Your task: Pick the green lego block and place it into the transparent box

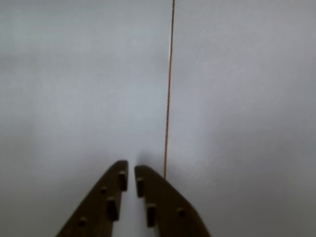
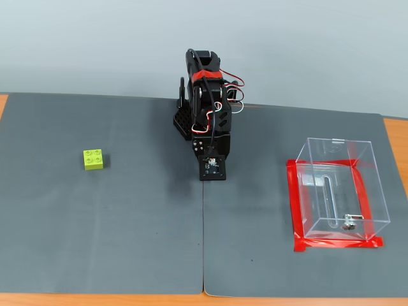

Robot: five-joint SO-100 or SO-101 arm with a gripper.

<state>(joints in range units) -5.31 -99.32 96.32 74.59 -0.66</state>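
In the wrist view I am looking down past the gripper (image 1: 131, 170), whose two dark fingers (image 1: 101, 205) are rising from the bottom edge toward the middle of the frame, tips nearly meeting with only a thin sliver of pale surface showing between them and nothing caught there. A fine reddish line (image 1: 169, 94) is running from the top edge straight down to just right of the right fingertip; the rest of this frame is a blurred grey surface, and neither task object is appearing in it. In the fixed view I am seeing the black arm (image 2: 207, 108) folded up at the upper centre of the frame, standing on the dark grey mat (image 2: 127, 229), its head tipped down so that the camera module is facing the mat near the centre seam; from this angle I cannot make out the fingers themselves. The green lego block (image 2: 94, 159) is sitting studs-up at the left of the frame, well apart from the arm. The transparent box (image 2: 338, 188) is standing at the right, open-topped, red tape (image 2: 296, 210) framing its base and a small metal piece (image 2: 348, 224) lying inside near its lower right corner.
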